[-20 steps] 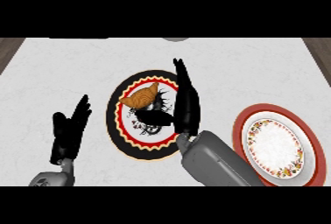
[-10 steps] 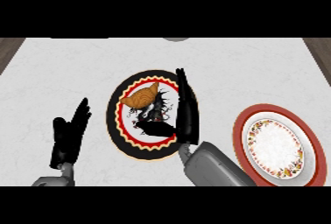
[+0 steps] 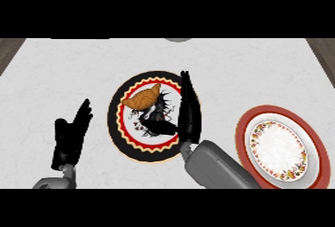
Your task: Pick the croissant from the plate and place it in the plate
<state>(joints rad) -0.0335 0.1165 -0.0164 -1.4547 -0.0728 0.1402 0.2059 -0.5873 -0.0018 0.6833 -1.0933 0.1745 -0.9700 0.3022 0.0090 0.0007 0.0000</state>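
Note:
A brown croissant [image 3: 143,98] lies on the upper left part of a black plate [image 3: 122,128] with a red and yellow zigzag rim, at the counter's middle. My right hand [image 3: 186,115] stands over the plate's right side, open, its fingers straight and pointing away from me, the thumb [image 3: 161,127] reaching left below the croissant. The hand is to the right of the croissant and does not hold it. A red-rimmed plate [image 3: 255,119] with a white floral centre sits at the right. My left hand [image 3: 71,136] rests open at the lower left.
A grey round object [image 3: 178,39] shows partly at the counter's far edge. Wooden strips run along the counter's far left and far right corners [image 3: 326,48]. White marbled counter surface lies around both plates.
My right hand and forearm have drawn slightly right and toward me over the black plate. The thumb now sits lower, under the croissant. The left hand has barely shifted.

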